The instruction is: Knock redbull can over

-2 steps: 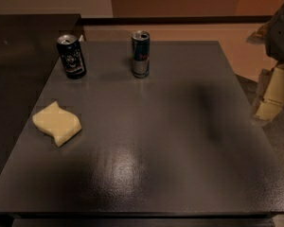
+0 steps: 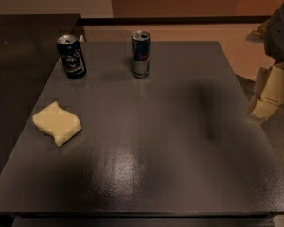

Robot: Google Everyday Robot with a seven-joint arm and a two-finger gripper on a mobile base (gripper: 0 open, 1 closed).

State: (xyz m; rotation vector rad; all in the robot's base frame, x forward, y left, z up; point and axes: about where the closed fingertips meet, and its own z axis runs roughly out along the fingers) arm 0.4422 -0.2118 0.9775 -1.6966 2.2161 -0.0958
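**Redbull can upright, pincer off to the side**

Your redbull can (image 2: 140, 54) stands upright near the far edge of the tabletop (image 2: 170, 150), right of a dark navy can (image 2: 71, 56). A yellow sponge (image 2: 57, 123) lies near the left edge. Your pincer (image 2: 267, 98) hangs beyond the tabletop's right edge, well apart from the redbull can; it is fully open.

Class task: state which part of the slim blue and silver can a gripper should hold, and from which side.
Hold the redbull can around its middle, coming level from the right, where the gripper hangs beside the table. The can stands upright and slim, with the dark can apart on its left, so the right side looks open.
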